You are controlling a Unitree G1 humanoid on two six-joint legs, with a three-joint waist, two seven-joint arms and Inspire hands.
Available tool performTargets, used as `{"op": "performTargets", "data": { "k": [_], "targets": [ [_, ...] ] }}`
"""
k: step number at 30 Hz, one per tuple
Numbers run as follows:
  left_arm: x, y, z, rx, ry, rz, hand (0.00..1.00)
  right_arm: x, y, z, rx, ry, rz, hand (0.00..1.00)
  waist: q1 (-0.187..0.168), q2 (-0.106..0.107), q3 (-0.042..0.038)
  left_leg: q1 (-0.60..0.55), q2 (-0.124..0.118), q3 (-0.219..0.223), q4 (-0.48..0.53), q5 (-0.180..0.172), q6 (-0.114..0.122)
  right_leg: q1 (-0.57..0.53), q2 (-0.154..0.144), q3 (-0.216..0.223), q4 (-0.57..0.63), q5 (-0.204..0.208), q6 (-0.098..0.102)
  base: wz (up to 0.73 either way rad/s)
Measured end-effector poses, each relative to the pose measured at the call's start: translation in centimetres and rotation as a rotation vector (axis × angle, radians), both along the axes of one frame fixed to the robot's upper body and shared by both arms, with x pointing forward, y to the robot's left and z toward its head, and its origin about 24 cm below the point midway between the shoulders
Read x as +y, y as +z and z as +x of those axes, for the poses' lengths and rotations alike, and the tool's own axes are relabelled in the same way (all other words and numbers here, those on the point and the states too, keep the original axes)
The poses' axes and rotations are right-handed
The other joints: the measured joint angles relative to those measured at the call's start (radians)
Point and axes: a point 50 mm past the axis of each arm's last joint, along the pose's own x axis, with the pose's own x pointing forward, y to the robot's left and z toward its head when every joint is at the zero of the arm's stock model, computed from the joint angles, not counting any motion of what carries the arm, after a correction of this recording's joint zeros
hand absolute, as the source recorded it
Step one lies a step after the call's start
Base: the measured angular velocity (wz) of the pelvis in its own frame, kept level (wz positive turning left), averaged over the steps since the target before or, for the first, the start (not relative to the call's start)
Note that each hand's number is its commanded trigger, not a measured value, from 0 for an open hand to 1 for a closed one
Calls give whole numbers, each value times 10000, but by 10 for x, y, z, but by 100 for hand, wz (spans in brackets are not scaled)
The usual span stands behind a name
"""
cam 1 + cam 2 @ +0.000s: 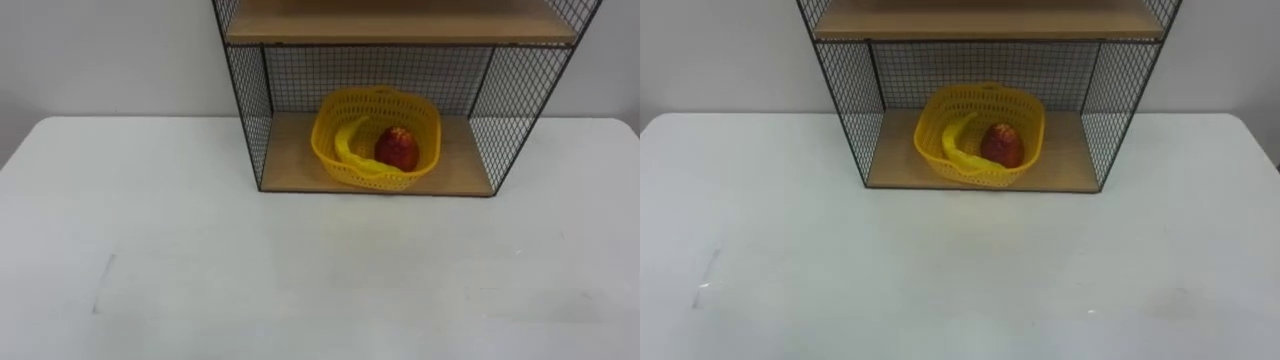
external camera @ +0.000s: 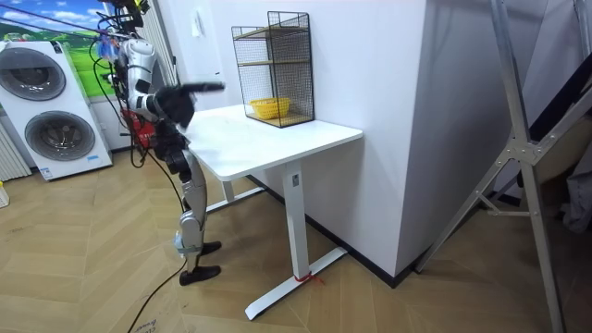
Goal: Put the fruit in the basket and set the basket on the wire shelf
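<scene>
At the room view's left edge, my robot stands on the wood floor by the end of the white table (image 2: 277,139). One arm is raised level over the tabletop, its hand (image 2: 211,87) a blur, and I cannot tell which hand it is, but its fingers are open. Upper middle in the eye views, the yellow basket (image 1: 322,140) sits on the lower wooden board of the wire shelf (image 1: 250,110). It holds a banana (image 1: 348,145) at left and a red apple (image 1: 398,148) just beside it at right.
</scene>
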Motion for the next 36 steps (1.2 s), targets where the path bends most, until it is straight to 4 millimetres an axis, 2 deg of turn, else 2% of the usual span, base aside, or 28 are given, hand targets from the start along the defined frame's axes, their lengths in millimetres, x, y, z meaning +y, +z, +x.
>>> {"op": "performTargets", "data": {
  "k": [2,3,5,8,9,11,12,13,16,17,18,20,21,23,24,26,27,29,33,35,36],
  "targets": [
    [3,-32,-24,-615,1051,-1706,0,-2,-32,-24,-293,-1027,1685,0,-51,30,2,7,-14,-33,-6,-1,-1,21,-25,-54,-22,-27,2,5],
    [1,-42,-31,-710,1335,-2145,0,-2,-42,-32,-294,-1347,2146,0,-66,26,3,6,-14,-30,-5,-4,-2,20,-44,-45,-30,-28,2,5],
    [-12,-76,-52,-1053,2384,-3715,0,7,-75,-60,-351,-2557,3787,0,-77,29,1,4,-44,-74,-5,-11,9,40,-109,-57,-30,-41,24,7],
    [-34,-112,-74,-1226,3520,-5418,0,29,-113,-93,-217,-3728,5618,0,-112,19,-9,3,-81,-121,-2,-31,6,41,-146,-89,15,-90,52,5],
    [-38,-118,-78,-1195,3712,-5687,0,34,-119,-99,-147,-3939,5889,0,-114,10,-14,6,-88,-121,4,-51,-2,35,-155,-76,39,-121,63,0],
    [-63,-139,-95,-935,4088,-6538,0,58,-139,-117,395,-4245,6795,0,-134,-27,-35,29,-75,-49,7,-89,-11,1,-169,3,125,-168,68,-6],
    [-70,-145,-99,-874,4135,-6772,0,65,-145,-120,545,-4227,7059,0,-138,-37,-40,33,-71,-37,10,-104,-10,1,-169,16,126,-169,67,-10],
    [-85,-157,-104,-630,4102,-7343,0,81,-158,-126,896,-4189,7686,0,-148,-71,-62,46,-57,8,10,-110,-13,-2,-157,84,137,-169,66,-13],
    [-124,-185,-111,595,3021,-9189,0,124,-188,-130,1930,-3617,9490,0,-155,-94,-78,99,47,221,115,-164,-32,57,-107,259,130,-145,49,-15],
    [-138,-193,-113,1678,2067,-10080,0,139,-198,-127,2550,-3005,10254,0,-225,-106,-79,203,48,223,114,-187,-46,211,-95,294,132,-144,50,-9],
    [-144,-197,-114,2217,1474,-10488,0,146,-203,-125,2930,-2542,10638,0,-311,-107,-75,249,44,199,118,-192,-44,282,-90,278,115,-143,51,4],
    [-158,-210,-105,4819,-1884,-12067,0,170,-217,-120,4514,-429,12198,0,-569,-139,-51,501,19,75,124,-196,-40,649,-78,116,-71,-97,62,18],
    [-160,-213,-101,5546,-2903,-12382,0,173,-220,-116,5109,366,12533,0,-593,-141,-48,558,10,39,127,-198,-37,704,-77,81,-104,-95,64,20],
    [-166,-226,-72,8134,-7082,-13061,0,171,-228,-90,7785,4017,12946,0,-670,-142,-45,684,-15,-61,113,-181,-49,840,-70,14,-183,-65,69,4],
    [-167,-229,-64,8657,-7961,-13121,0,169,-230,-83,8559,4976,12880,0,-656,-149,-42,708,-7,-50,110,-176,-50,853,-65,17,-180,-55,62,-10],
    [-173,-239,-32,9896,-10637,-13102,0,158,-234,-49,10831,8216,12235,0,-523,-223,0,821,55,70,91,-163,-52,915,-40,50,-198,-5,24,-15],
    [-175,-241,-27,10043,-11098,-13077,0,156,-234,-43,11188,8763,12106,0,-523,-242,13,855,61,84,84,-161,-53,944,-31,49,-209,0,16,-11],
    [-179,-245,-7,10455,-12524,-13047,0,150,-235,-18,11467,10190,11621,0,-583,-282,35,926,86,79,132,-166,-49,1119,43,129,-385,64,13,2],
    [-183,-248,9,11392,-14069,-12852,0,156,-239,5,11947,12050,11388,0,-534,-293,62,915,91,85,96,-138,-4,1104,65,92,-508,114,5,2],
    [-186,-249,20,11777,-14821,-12651,0,160,-241,18,12677,13281,11107,0,-534,-272,279,885,86,75,86,-135,-4,1087,70,-1,-527,121,1,4],
    [-187,-249,23,11825,-14958,-12595,0,160,-241,21,12832,13527,11007,0,-535,-274,322,883,83,67,82,-134,-4,1088,75,-4,-532,121,2,3]
  ]
}}
